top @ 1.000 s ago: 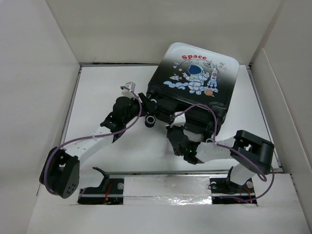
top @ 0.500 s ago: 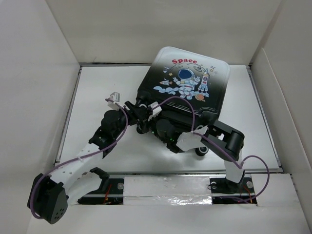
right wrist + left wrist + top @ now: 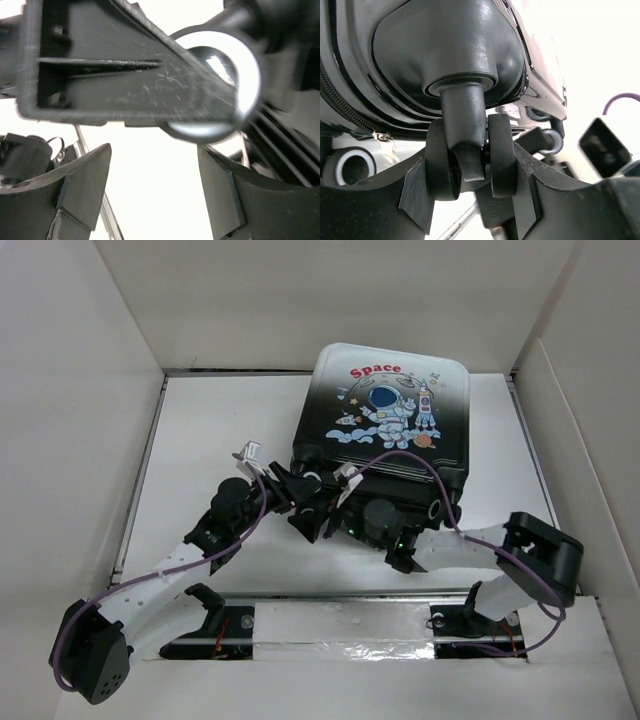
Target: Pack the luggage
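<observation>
While your left gripper pinches the wheel at the suitcase's near left corner, the case lies at the back middle of the bench, printed side up, shut, wheels toward the arms. That pinch looks meant to hold the case so it can't slide or roll. Your right gripper is spread wide at the wheel end, nothing between its fingers, a white-rimmed wheel just above. The lid isn't open, so packing looks barely begun. Watch the pinched wheel swivelling free.

Left tool and right tool are crowding the luggage.
It is lying print-up on the surface.
</observation>
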Tool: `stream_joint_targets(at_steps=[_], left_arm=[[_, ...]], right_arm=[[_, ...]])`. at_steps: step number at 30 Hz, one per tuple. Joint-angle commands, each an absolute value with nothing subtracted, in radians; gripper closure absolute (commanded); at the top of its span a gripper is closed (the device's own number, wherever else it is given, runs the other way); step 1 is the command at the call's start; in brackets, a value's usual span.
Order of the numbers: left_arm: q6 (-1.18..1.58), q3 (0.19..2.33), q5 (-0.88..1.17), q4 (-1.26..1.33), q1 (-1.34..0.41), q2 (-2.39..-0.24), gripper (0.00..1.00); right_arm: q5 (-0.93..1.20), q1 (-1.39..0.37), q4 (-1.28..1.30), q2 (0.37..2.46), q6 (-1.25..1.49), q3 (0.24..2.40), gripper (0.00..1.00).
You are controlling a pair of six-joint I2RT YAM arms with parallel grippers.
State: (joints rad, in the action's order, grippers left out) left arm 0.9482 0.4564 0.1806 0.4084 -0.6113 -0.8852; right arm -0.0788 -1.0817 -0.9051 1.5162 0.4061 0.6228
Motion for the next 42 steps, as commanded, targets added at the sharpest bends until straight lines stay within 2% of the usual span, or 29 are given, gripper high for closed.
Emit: stream_joint_targets(at_steps=[1,6,8,13,18,27,31,42], left_arm=[[1.018,0.465,0.27,0.797,-0.623,-0.841,1.0],[1.126,0.362,0.261,0.966,-0.632,-0.868,1.0],[1.167,0.336,0.255,1.027,-0.632,-0.893,1.0],[1.224,0.322,0.245,1.216,-0.666,-1.029,1.0],[1.27,0.342,0.268,1.315,-0.675,-1.121,1.0],[1.262,0.341,0.264,1.292,-0.684,-1.106,1.0],[1.293,0.331,0.285,1.342,-0.684,-1.127,1.0],[1.374,0.298,0.291,1.382,-0.724,-1.126,1.0]], right_arm=[[-0.129,-1.081,-0.726,1.393,0.394,0.571,0.27],[-0.216,-1.092,-0.47,1.206,0.377,0.514,0.28],[-0.262,-1.092,-0.446,1.123,0.379,0.479,0.26],[-0.278,-1.092,-0.509,1.097,0.344,0.485,0.22],[-0.317,-1.092,-0.571,1.118,0.315,0.563,0.19],[-0.35,-1.092,-0.647,1.16,0.267,0.623,0.17],[-0.353,-1.092,-0.614,1.262,0.253,0.693,0.16],[-0.498,-1.121,-0.939,1.442,0.193,0.715,0.19]])
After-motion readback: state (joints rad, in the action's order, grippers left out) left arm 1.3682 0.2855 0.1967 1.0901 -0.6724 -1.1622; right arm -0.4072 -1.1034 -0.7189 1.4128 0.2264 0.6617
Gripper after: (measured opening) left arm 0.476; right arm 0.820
